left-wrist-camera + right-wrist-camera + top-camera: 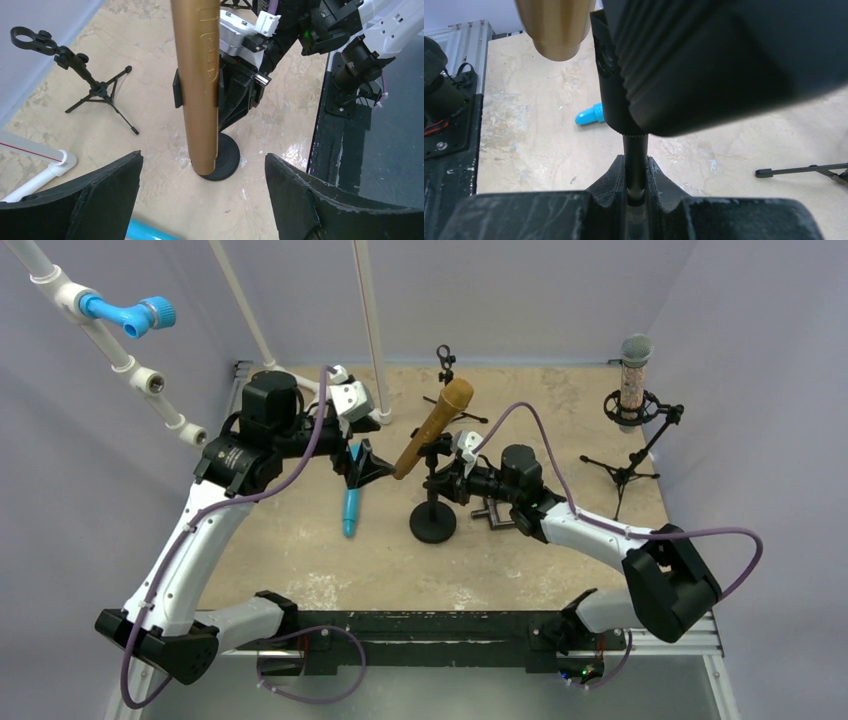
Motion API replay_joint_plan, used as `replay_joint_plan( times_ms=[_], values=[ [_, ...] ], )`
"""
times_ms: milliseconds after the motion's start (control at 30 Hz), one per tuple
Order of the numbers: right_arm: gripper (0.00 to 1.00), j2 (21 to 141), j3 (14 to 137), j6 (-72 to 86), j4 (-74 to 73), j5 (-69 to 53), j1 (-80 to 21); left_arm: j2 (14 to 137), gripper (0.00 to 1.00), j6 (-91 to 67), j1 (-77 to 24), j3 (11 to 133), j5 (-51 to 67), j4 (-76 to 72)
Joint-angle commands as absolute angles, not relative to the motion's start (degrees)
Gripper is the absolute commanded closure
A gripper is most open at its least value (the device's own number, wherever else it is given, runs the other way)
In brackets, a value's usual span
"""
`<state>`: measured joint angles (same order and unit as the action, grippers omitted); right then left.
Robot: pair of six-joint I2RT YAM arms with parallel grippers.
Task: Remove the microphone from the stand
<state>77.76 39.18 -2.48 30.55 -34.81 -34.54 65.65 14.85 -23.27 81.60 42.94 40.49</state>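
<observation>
- A gold microphone (435,427) sits tilted in the clip of a black round-based stand (432,523) at the middle of a sandy tabletop (300,560). Its head points far and right, its tail near and left.
- The right end effector (636,175) is clamped narrow on the stand's thin pole, below the clip, steadying it.
- The left end effector (368,468) is spread wide and holds nothing. It faces the microphone's tail from the left, close but apart.
- Progress: the stand is braced, but the microphone is still in the clip; grasping it and pulling it free are left.
- Room: a blue object (350,510) lies on the tabletop just under the left end effector.
- An empty tripod stand (445,365) is close behind the microphone's head, and another tripod stand (635,390) is well apart at the far right.
</observation>
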Motion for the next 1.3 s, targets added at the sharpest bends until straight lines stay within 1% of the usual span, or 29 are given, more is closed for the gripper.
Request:
replay_joint_plan(
  times_ms=[0, 167, 333, 400, 567, 600, 633, 667, 967, 1133, 1200, 1267],
  values=[
    [1.00, 77.1, 36.0, -3.4, 44.9, -31.5, -35.4, 64.7, 0.11, 15.0, -23.0, 80.6, 45.1, 37.8],
    [1.00, 77.5, 34.9, -4.7, 44.3, -30.1, -35.4, 66.0, 0.11, 9.8, -23.1, 80.6, 46.6, 32.8],
    [1.00, 77.5, 35.2, -5.7, 41.9, -29.7, -35.4, 69.4, 0.11, 6.4, -24.2, 85.0, 46.2, 31.5],
    [0.92, 77.5, 35.7, -6.1, 40.2, -29.9, -35.4, 70.6, 0.11, 6.7, -24.7, 86.5, 45.2, 31.6],
    [0.62, 77.3, 36.7, -6.3, 38.2, -30.2, -35.2, 71.9, 0.10, 8.0, -26.0, 88.0, 44.4, 31.3],
    [0.48, 77.3, 36.9, -6.3, 37.8, -30.4, -35.2, 72.0, 0.10, 8.3, -26.4, 88.2, 44.2, 31.1],
    [0.38, 77.2, 37.2, -6.3, 37.2, -30.5, -35.1, 72.2, 0.10, 8.4, -26.7, 88.5, 44.2, 31.1],
    [0.33, 77.1, 37.4, -6.3, 36.6, -30.5, -35.1, 72.4, 0.10, 8.6, -26.9, 88.9, 44.2, 31.0],
    [0.22, 74.9, 38.7, -5.3, 30.8, -32.7, -32.6, 74.7, 0.10, 9.5, -31.1, 92.5, 40.8, 32.9],
    [0.18, 72.6, 40.2, -9.7, 21.3, -35.8, -31.2, 75.9, 0.10, 6.1, -33.1, 93.6, 35.8, 32.4],
    [0.18, 71.6, 41.4, -13.1, 15.6, -36.6, -30.8, 76.7, 0.10, 5.6, -34.1, 94.4, 35.0, 32.7],
    [0.18, 69.9, 41.5, -14.3, 13.2, -37.0, -30.0, 77.6, 0.10, 5.5, -35.0, 95.1, 33.5, 32.8]
  ],
)
